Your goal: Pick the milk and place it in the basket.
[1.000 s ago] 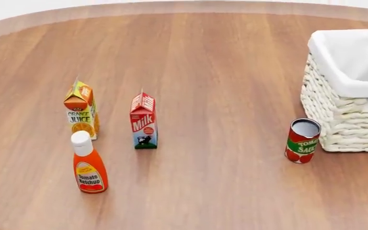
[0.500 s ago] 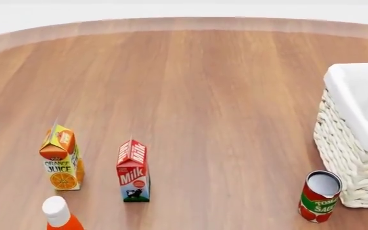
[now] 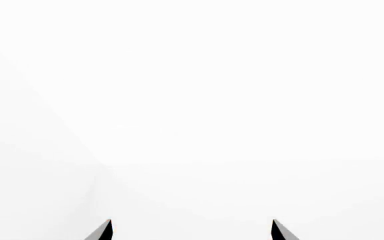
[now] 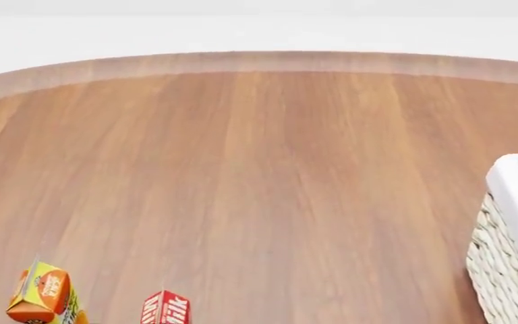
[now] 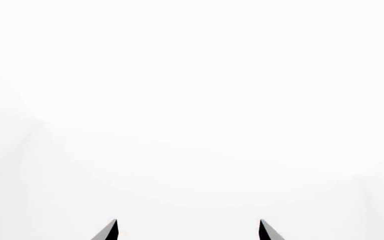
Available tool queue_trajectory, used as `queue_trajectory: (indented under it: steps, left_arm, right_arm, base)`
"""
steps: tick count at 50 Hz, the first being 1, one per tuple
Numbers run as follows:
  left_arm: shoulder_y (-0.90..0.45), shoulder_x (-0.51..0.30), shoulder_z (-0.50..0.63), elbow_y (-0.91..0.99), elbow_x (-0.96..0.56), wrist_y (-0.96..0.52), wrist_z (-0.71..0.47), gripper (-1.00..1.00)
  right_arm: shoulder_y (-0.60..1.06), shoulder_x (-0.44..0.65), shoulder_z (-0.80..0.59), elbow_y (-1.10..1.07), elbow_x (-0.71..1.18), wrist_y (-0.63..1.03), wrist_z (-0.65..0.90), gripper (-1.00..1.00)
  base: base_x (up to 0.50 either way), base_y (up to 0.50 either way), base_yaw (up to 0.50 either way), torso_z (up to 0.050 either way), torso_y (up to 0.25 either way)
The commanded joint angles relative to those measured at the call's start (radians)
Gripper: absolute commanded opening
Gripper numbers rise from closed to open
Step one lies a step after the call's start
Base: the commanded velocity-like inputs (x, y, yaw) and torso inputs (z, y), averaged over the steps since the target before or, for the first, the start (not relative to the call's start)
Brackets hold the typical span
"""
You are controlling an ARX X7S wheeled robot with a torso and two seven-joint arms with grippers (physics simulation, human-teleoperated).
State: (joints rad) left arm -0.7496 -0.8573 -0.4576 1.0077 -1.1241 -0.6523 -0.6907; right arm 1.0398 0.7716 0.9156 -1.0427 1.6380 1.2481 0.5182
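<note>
Only the red gable top of the milk (image 4: pixel 165 312) shows, at the bottom edge of the head view, left of centre. The basket (image 4: pixel 511 256), cream wicker with white lining, is cut off at the right edge. Neither gripper shows in the head view. In the left wrist view my left gripper (image 3: pixel 192 230) has its two dark fingertips wide apart with nothing between them, against plain white. In the right wrist view my right gripper (image 5: pixel 188 230) is the same: open, empty, facing plain white.
The orange juice carton (image 4: pixel 41 300) stands left of the milk at the bottom edge. The round wooden table (image 4: pixel 259 175) fills the head view; its far curved edge runs across the top, with white beyond.
The head view has tilted up: the cartons and basket slid down toward the frame's bottom, the ketchup bottle and tomato sauce can left the view, and more of the far table edge shows.
</note>
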Motion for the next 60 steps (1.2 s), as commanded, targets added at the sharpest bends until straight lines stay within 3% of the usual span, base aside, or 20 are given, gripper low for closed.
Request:
queue_trajectory:
  steps: [1, 16, 28, 37, 43, 55, 60]
  left_arm:
    - [0.004, 0.011, -0.012, -0.004, 0.015, 0.016, 0.016, 1.0]
    - [0.013, 0.006, -0.007, -0.003, 0.015, 0.029, 0.009, 1.0]
    - [0.021, -0.004, -0.008, -0.004, 0.012, 0.039, 0.004, 1.0]
    - [0.02, -0.009, -0.002, -0.008, 0.014, 0.046, 0.003, 1.0]
    - [0.023, -0.011, 0.0, -0.01, 0.016, 0.05, 0.003, 1.0]
    - [0.031, -0.012, 0.009, -0.011, 0.024, 0.059, 0.004, 1.0]
    - [0.035, -0.014, 0.008, -0.012, 0.024, 0.064, 0.004, 1.0]
  right_arm:
    - [0.007, -0.024, 0.026, 0.0, -0.007, 0.013, -0.014, 1.0]
    - [0.044, -0.05, 0.05, -0.004, 0.023, 0.083, -0.021, 1.0]
    - [0.155, -0.121, 0.128, 0.0, 0.131, 0.27, -0.005, 1.0]
    - [0.152, -0.166, 0.093, 0.03, 0.058, 0.298, -0.052, 1.0]
    - [0.077, -0.212, 0.008, 0.045, -0.148, 0.298, -0.247, 1.0]
    - [-0.067, -0.251, -0.087, 0.247, -0.181, 0.266, -0.36, 1.0]
    - [-0.158, -0.246, -0.143, 0.258, -0.293, 0.219, -0.523, 1.0]
  base:
    - [0.5, 0.0, 0.0, 0.0, 0.01]
    - [0.5, 0.0, 0.0, 0.0, 0.001]
    - [0.01, 0.0, 0.0, 0.0, 0.001]
    - [0.0, 0.0, 0.0, 0.0, 0.0]
    - [0.0, 0.0, 0.0, 0.0, 0.0]
    - [0.0, 0.0, 0.0, 0.0, 0.0]
    - [0.0, 0.0, 0.0, 0.0, 0.0]
